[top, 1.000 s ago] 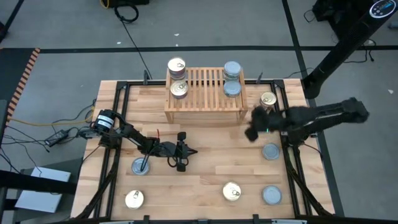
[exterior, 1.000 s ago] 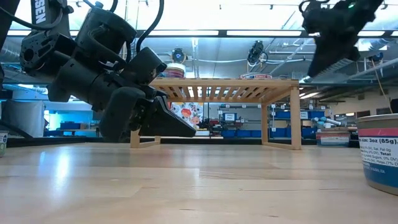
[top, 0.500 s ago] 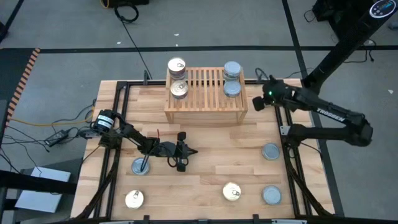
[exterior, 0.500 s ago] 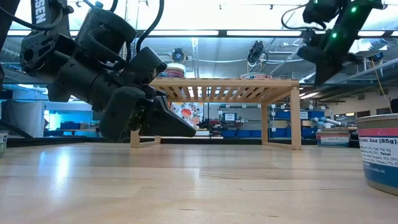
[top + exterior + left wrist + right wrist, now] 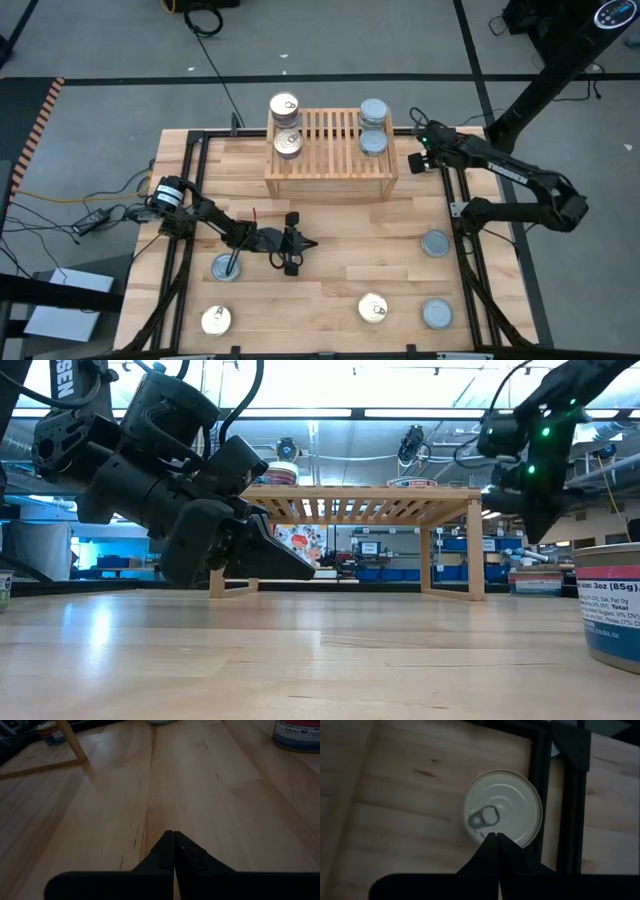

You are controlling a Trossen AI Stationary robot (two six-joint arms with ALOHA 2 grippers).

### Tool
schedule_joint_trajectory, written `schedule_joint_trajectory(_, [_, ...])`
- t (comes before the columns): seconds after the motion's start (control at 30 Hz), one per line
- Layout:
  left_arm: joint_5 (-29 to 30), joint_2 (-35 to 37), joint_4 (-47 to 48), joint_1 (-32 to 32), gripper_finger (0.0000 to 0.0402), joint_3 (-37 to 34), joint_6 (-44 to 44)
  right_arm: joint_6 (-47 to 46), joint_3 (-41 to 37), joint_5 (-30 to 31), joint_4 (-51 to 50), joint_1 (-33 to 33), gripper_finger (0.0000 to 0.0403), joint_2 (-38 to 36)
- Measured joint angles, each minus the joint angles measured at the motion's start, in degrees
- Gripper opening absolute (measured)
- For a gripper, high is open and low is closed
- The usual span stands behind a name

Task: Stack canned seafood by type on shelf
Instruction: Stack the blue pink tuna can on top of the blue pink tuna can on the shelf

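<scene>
The bench (image 5: 330, 240) carries the slatted shelf (image 5: 328, 145) at twelve o'clock: gold-topped tins (image 5: 284, 108) stacked at its left end, silver-topped tins (image 5: 373, 112) at its right, evidently sorted by type. Loose tins lie from four to eight o'clock. The right gripper (image 5: 417, 160) hangs over a gold-topped tin (image 5: 503, 810) at two o'clock, fingers pressed together, empty. The left gripper (image 5: 310, 244) rests mid-bench, fingers likewise closed and empty.

I read "3oz (85g)" and "Sat. Fat 0g" on the label of the tin (image 5: 610, 605) at the low view's right edge; another tin (image 5: 296, 735) perhaps shows "90"; white letters "SEN" mark the left arm (image 5: 75, 378).
</scene>
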State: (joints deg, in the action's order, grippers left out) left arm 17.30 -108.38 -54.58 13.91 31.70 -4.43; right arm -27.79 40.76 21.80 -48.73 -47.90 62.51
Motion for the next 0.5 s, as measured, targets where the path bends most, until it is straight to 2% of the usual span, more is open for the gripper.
schedule_joint_trajectory(0.13, [0.0, 0.0, 0.0, 0.0, 0.0005, 0.0, 0.0, -0.7, -1.0, 2.4, 2.1, -0.8, 0.0, 3.9])
schedule_joint_trajectory(0.5, [0.0, 0.0, 0.0, 0.0, 0.0005, 0.0, 0.0, -0.7, -2.4, 2.5, 1.8, -3.4, 0.0001, 12.1])
